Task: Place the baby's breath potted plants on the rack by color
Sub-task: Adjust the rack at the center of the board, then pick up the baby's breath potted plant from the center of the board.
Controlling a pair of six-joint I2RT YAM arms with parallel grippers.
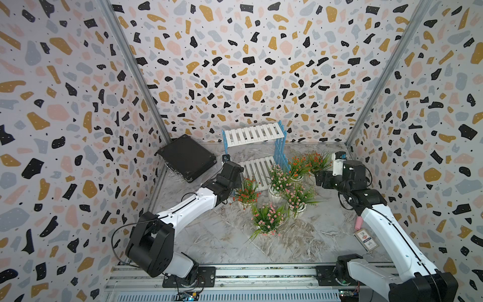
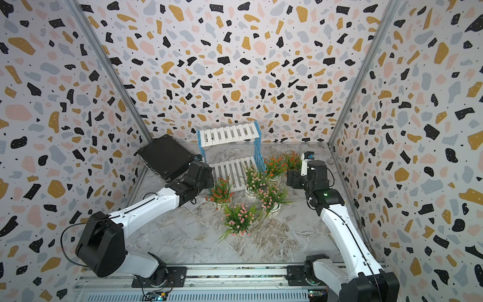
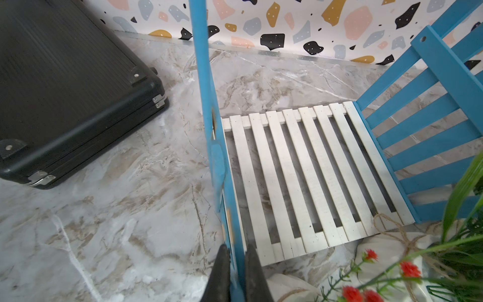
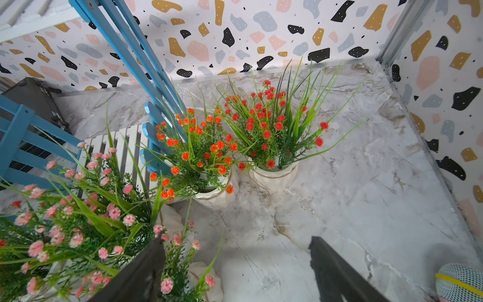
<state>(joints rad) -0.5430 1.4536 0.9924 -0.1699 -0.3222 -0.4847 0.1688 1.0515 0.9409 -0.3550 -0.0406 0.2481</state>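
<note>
In both top views the rack [image 1: 253,134] stands upright by the back wall, its length running side to side and its open front toward the arms. It has white slatted shelves and blue fence-like ends. Six potted plants [image 1: 268,218] sit on the table [image 1: 209,235] in front of it and to its right: three pink, three orange-red.

Left wrist view: the left gripper [image 3: 237,248] is pinched tight on the rack's blue end post.

Right wrist view: the right gripper [image 4: 236,241] gapes wide, holding nothing.
</note>
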